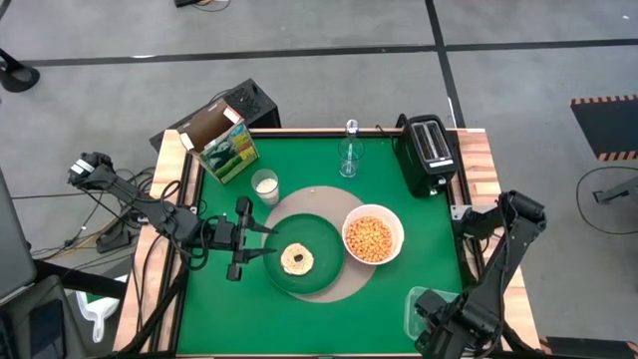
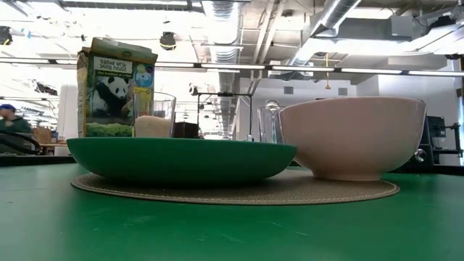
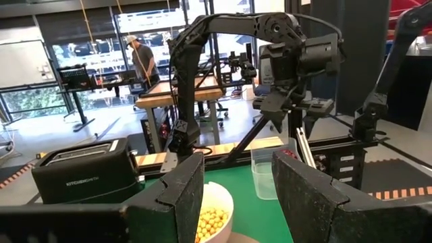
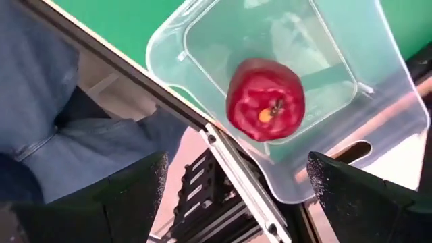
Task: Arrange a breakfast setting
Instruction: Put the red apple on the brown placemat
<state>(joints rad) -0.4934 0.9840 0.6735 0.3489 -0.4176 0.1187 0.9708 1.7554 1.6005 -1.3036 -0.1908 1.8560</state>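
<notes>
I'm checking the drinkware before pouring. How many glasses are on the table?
2. The small milk glass stands beside the round tan mat, between the mat and the cereal box. The clear stemmed glass stands farther back, beside the toaster. None seems hidden.

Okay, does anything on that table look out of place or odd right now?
One thing: the red apple still sits in a clear plastic tub at the table's near right corner, away from the mat. The open right claw hangs over it. Nothing looks spilled or tipped.
</notes>
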